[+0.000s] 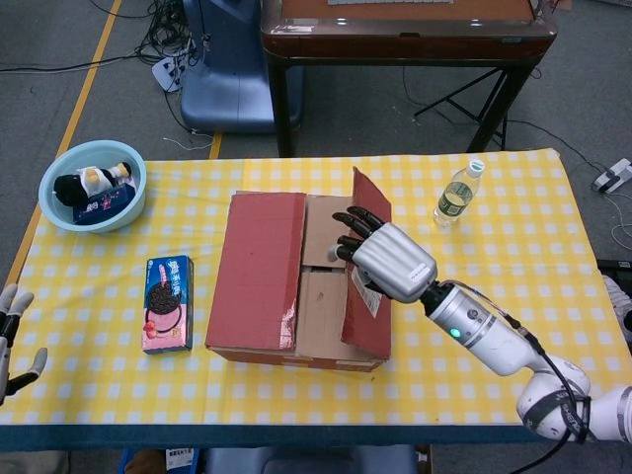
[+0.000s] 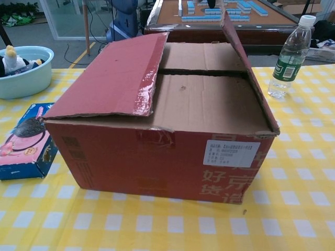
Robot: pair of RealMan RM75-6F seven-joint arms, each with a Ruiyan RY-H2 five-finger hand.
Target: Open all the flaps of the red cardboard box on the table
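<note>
The red cardboard box (image 1: 259, 276) sat mid-tabletop, long axis toward the far edge. The right hand (image 1: 380, 249) (fingers curled, apparently holding nothing) touched its raised right flap (image 1: 367, 265).

One box (image 1: 296, 286); one bottle (image 1: 457, 195); one basin (image 1: 59, 212); one cookie pack (image 1: 168, 303)

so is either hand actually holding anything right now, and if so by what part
Nothing is clearly held. The right hand has its fingers against the raised right flap of the red cardboard box, with no visible grasp. The left hand hangs open off the table edge.
</note>
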